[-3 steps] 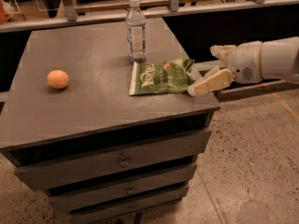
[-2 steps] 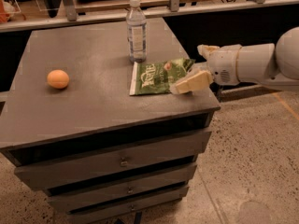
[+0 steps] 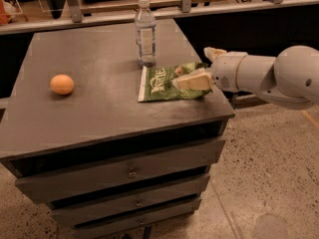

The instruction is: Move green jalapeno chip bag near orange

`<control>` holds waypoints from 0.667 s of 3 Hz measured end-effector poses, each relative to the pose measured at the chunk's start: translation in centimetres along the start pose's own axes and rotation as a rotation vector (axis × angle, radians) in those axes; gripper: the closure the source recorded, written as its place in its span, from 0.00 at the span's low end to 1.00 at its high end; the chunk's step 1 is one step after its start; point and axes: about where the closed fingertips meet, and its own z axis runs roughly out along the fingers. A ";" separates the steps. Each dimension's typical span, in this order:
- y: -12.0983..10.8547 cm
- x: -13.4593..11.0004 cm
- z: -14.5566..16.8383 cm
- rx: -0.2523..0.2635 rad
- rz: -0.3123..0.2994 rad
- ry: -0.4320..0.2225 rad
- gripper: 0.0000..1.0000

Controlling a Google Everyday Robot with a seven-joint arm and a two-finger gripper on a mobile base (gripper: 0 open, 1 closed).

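Camera view: gripper [image 3: 202, 66] over green jalapeno chip bag [image 3: 160, 84], fingers [image 3: 193, 80] spread.

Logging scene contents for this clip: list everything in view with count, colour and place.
flat crinkly green jalapeno chip bag: one, dark green, right part of cabinet top
small round orange: one, orange, left part of top
clear plastic water bottle: one, clear, behind the bag
dark-grey drawer cabinet: one, grey, centre
white robot arm: one, white, entering from right
tool: one, cream, open at the bag's right end
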 end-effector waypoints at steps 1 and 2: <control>-1.1 0.4 -0.9 0.018 0.007 -0.015 0.41; -2.1 1.0 -3.4 0.018 0.014 -0.012 0.42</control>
